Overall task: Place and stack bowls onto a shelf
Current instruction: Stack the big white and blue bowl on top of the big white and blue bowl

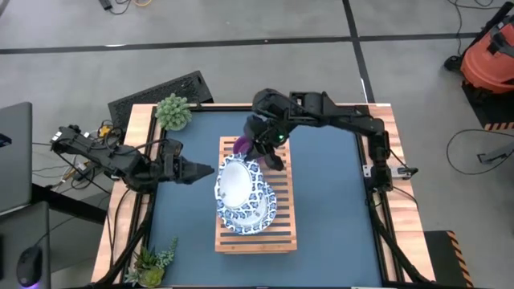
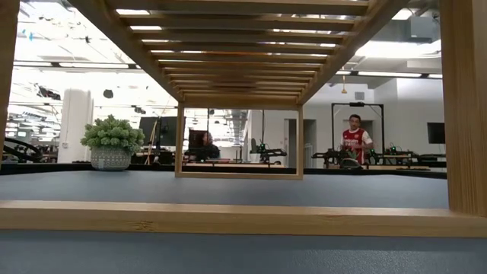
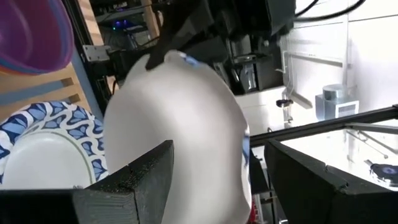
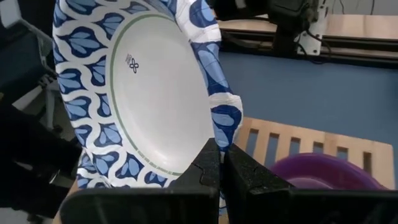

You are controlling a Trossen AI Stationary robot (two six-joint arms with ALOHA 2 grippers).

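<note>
Your right gripper [image 4: 221, 163] is over the far end of the shelf [image 1: 281, 217], its fingers pressed together on the rim of a white dish [image 4: 143, 93] with a blue pattern, which it holds tilted up on edge above the slats. In the high view that dish [image 1: 238, 181] sits over the pile of matching dishes [image 1: 255, 213] that rests near the middle of the shelf; whether it touches the pile you can't quite tell from above. Just beside your right gripper, on the far end of the shelf, lies the purple bowl [image 4: 326, 169]. Your left gripper [image 1: 202, 169] is spread wide at the left edge of the shelf, pointing at the raised dish, and its wrist view shows the dish's pale underside [image 3: 186, 124] close in front of the open fingers, not clamped. The shelf stands in the middle of the blue bench [image 1: 329, 209], with a potted plant [image 1: 173, 111] at the far left corner and another plant [image 1: 152, 261] at the near left corner.
</note>
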